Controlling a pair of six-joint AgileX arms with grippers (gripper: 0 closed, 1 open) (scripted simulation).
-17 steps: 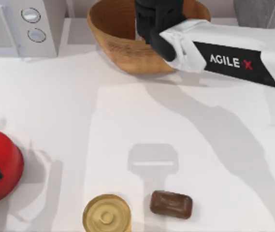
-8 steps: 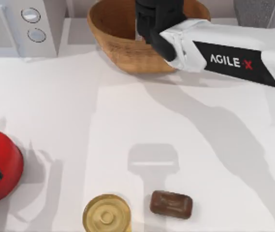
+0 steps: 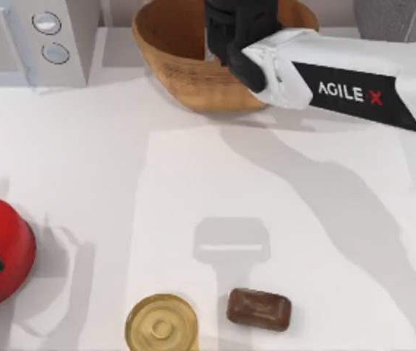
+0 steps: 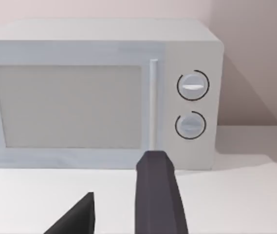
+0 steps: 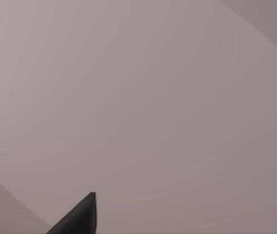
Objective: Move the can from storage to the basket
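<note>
R arm, white sleeve marked "AGILEX" (image 3: 350, 93), reaches over the basket (image 3: 175, 62) at the bench (image 3: 83, 161) back edge; right gripper (image 3: 229, 33) above the bowl, fingers' state can't tell. Can hidden. L gripper (image 4: 121, 214) faces the microwave (image 4: 99, 92), fingers apart, holding nothing.

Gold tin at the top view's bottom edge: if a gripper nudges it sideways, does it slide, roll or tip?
Probably slides. The gold tin stands upright on its flat end, round lid up, so rolling looks unlikely. It looks squat, so it should resist tipping. A nudge rightward could bump the brown block beside it on the table.
</note>
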